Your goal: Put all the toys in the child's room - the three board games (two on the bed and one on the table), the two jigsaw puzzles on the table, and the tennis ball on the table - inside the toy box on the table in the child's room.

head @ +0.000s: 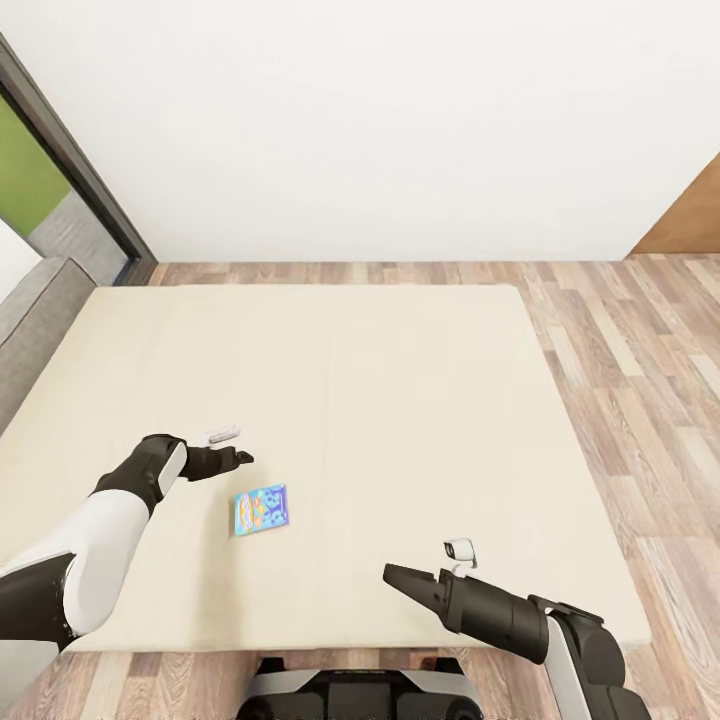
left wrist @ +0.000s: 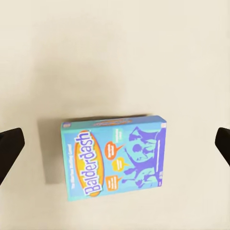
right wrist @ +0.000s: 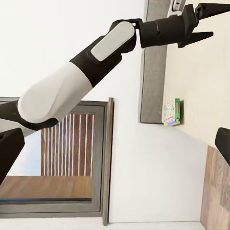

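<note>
Blue Balderdash board game [head: 261, 510] lies flat on cream bed [head: 420, 380], near front edge. Left end effector [head: 236, 447] hovers just beside and above it, fingers [left wrist: 9, 148] spread wide, empty, box centred between them, apparently lined up for descent and grasp. Right end effector [head: 400, 577] held low over bed, well apart from box, empty, fingers parted. 2 games visible here.

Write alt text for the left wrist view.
A flat blue cartoon-printed "Balderdash" board game box lies on the cream-coloured mattress, centred between the left gripper's two dark fingertips, which stand wide apart at the frame edges.
</note>
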{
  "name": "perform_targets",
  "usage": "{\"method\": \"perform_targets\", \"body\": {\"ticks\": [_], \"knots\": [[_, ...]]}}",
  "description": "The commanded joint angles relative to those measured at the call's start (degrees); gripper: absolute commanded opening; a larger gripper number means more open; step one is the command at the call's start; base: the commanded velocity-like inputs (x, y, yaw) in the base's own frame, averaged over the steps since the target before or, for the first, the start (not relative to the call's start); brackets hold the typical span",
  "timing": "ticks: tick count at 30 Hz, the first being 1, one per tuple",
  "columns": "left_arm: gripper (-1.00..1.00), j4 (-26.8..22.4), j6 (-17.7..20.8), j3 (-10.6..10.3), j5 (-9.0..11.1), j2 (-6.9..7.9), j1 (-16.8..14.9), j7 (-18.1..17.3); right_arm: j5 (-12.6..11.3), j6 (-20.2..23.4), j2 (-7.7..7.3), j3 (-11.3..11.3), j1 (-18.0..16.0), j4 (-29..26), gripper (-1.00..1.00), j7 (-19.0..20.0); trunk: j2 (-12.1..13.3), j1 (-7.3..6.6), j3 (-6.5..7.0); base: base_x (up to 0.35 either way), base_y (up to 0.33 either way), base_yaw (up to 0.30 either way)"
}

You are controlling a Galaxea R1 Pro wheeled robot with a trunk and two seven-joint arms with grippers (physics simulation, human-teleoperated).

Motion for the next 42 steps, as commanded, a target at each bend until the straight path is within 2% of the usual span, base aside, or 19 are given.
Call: {"method": "perform_targets", "body": {"ticks": [1,17,21,27,42], "knots": [[1.00,-0.06,0.24,0.44,-0.61,-0.04,-0.04,-0.44,-0.03,0.31,0.05,-0.07,-0.02,-0.02,1.00,0.14,-0.09,0.03,-0.17,0.000,0.000,0.000],[1.00,-0.06,0.39,0.71,-0.14,0.22,-0.04,-0.70,-0.01,0.31,0.05,-0.15,0.03,-0.01,1.00,0.14,-0.09,0.03,-1.67,0.000,0.000,0.000],[1.00,-0.06,0.49,0.88,-0.06,1.00,-0.04,-1.81,-0.01,0.31,0.05,-0.15,0.03,-0.01,1.00,0.14,-0.09,0.03,-2.04,0.000,0.000,0.000],[1.00,-0.06,0.50,0.60,-0.37,1.45,-0.04,-5.47,0.03,0.31,0.05,-0.10,0.04,-0.01,1.00,0.10,-0.09,0.03,-2.61,0.000,0.000,0.000],[1.00,-0.06,0.45,0.63,-0.37,1.54,-0.04,-6.45,0.07,0.31,0.12,-0.01,0.05,-0.01,1.00,-1.05,-0.09,0.03,-4.01,0.000,0.000,0.007]]}}
